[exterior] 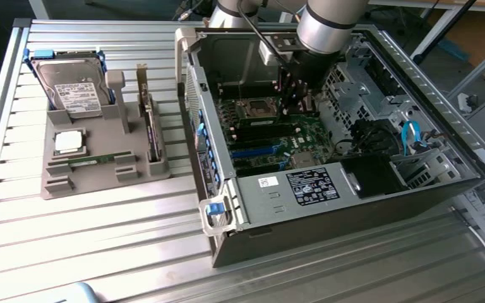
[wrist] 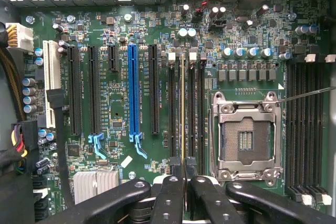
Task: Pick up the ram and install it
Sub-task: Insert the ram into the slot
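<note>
So the arm (exterior: pixel 327 25) comes in from the far side of the table and points almost straight down into the open PC case (exterior: pixel 394 202), wrist low over the motherboard (wrist: pixel 113 95). The gripper (wrist: pixel 183 170) is clamped tight on the ram (wrist: pixel 182 108). In the wrist view the stick is edge-on, a thin pale line running out from between the black fingers (wrist: pixel 168 192).

The stick lines up with one of the DIMM slots (wrist: pixel 192 108) just beside the empty CPU socket (wrist: pixel 244 135), with the blue PCIe slot (wrist: pixel 132 93) further off on the other side. Can't tell whether it's fully seated or just sitting in the slot mouth.

Over on the exterior view's left, well apart from the case, the gray fixture (exterior: pixel 57 186) holds the second ram stick (exterior: pixel 91 159) standing on its long edge, plus a hard drive (exterior: pixel 74 88), the processor chip (exterior: pixel 68 141) and an upright expansion card (exterior: pixel 149 126).
</note>
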`<state>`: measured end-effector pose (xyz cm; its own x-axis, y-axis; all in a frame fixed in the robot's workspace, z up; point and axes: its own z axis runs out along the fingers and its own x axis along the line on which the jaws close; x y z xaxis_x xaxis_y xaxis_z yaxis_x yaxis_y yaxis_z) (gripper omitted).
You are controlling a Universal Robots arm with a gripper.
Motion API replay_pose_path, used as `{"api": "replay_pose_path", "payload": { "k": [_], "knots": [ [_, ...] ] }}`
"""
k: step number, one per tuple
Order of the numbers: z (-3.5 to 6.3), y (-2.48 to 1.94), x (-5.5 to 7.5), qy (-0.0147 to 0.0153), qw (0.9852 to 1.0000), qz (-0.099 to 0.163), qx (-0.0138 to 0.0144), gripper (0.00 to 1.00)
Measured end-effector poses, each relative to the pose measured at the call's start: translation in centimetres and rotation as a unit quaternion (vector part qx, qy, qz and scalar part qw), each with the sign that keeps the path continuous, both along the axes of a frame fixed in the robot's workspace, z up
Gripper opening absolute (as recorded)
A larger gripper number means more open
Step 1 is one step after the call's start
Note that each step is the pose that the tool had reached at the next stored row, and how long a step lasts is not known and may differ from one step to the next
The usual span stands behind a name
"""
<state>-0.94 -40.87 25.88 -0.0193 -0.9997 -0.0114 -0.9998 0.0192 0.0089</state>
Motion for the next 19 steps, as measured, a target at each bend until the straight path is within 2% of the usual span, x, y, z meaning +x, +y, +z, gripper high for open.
{"api": "replay_pose_path", "payload": {
  "k": [19],
  "knots": [
    [-0.01, -0.55, 0.00, 0.0000, 1.0000, 0.000, -0.0001, 0.12]
  ]
}}
